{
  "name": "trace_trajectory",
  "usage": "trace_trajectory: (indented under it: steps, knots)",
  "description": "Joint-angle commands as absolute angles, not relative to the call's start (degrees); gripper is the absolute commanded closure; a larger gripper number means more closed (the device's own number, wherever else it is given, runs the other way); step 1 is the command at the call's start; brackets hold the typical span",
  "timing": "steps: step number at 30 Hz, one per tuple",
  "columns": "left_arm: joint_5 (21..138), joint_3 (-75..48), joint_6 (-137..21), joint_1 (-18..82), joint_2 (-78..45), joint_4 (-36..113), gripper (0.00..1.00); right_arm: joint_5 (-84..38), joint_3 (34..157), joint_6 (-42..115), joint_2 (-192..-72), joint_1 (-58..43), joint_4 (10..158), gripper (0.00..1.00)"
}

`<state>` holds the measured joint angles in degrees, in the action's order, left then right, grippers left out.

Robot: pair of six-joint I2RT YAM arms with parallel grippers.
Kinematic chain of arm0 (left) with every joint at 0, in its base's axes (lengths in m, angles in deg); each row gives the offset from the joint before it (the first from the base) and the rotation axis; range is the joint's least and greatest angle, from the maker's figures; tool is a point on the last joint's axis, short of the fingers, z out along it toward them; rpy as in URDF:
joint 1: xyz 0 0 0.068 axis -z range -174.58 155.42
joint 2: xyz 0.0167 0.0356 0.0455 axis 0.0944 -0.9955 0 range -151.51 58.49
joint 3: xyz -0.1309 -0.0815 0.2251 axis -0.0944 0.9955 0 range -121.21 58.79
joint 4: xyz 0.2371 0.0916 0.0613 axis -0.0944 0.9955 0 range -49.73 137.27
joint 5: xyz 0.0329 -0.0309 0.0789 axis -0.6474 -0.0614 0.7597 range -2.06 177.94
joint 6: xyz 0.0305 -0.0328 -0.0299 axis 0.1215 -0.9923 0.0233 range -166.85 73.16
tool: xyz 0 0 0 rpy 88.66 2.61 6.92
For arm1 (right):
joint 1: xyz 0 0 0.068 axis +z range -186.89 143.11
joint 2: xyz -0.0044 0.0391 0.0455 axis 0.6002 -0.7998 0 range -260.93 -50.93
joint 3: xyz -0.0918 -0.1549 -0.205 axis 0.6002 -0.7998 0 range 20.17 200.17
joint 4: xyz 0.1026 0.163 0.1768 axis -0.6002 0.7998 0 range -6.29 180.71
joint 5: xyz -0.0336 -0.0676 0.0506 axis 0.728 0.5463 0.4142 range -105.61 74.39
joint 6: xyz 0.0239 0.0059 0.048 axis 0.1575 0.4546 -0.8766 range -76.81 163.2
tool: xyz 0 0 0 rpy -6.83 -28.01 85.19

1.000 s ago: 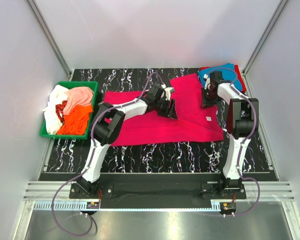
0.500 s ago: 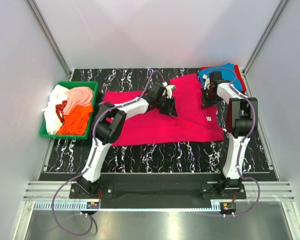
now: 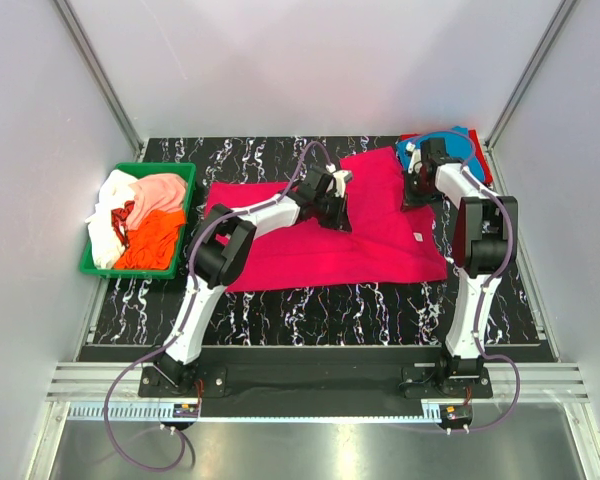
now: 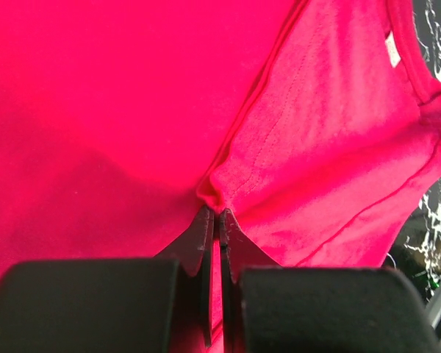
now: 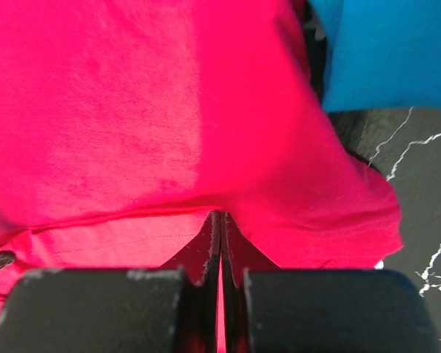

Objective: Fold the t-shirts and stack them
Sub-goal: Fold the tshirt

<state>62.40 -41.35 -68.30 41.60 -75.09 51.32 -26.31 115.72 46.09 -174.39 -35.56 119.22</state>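
Left tool (image 4: 214, 215): clenched on a raised fold of the bright magenta-pink cloth t-shirt (image 3: 310, 250).
Right tool (image 5: 220, 218): pinching the shirt's edge, at 2 o'clock.

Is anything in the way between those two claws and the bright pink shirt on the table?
Nothing visible stands in the way. The left gripper and the right gripper are each shut directly on a fold of the magenta-pink shirt, with the cloth pinched between their fingers.

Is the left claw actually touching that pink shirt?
Touching. The left wrist view shows the left gripper pinched shut on a raised fold of the magenta t-shirt.
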Motion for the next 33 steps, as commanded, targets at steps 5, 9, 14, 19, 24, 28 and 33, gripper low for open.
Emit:
trace_trajectory:
  steps: [5, 9, 14, 19, 24, 28, 33]
  knots:
    - [68.52, -41.85, -69.52, 41.81, -70.80, 48.89, 1.00, -29.23, 118.44, 48.20, -170.46, -35.74, 114.83, 1.00]
    - [70.10, -39.48, -70.40, 41.72, -68.87, 47.04, 1.00, -29.67, 118.26, 48.82, -170.46, -35.66, 113.25, 1.00]
    - [70.72, -39.03, -71.01, 41.72, -68.07, 46.16, 1.00, -29.67, 118.26, 49.35, -171.07, -35.74, 112.81, 1.00]
    - [70.81, -38.33, -71.80, 41.98, -68.07, 45.28, 1.00, -29.50, 115.80, 48.82, -169.32, -35.57, 109.48, 1.00]
    - [70.45, -38.86, -72.33, 41.98, -69.03, 45.28, 1.00, -29.14, 112.81, 47.77, -167.03, -35.31, 104.99, 1.00]
    - [70.98, -38.86, -72.07, 42.07, -69.39, 45.54, 1.00, -27.83, 110.18, 47.50, -165.45, -34.87, 100.34, 1.00]
    - [71.42, -38.60, -71.81, 42.07, -69.83, 45.90, 1.00, -28.35, 107.80, 47.32, -164.57, -34.69, 96.90, 1.00]
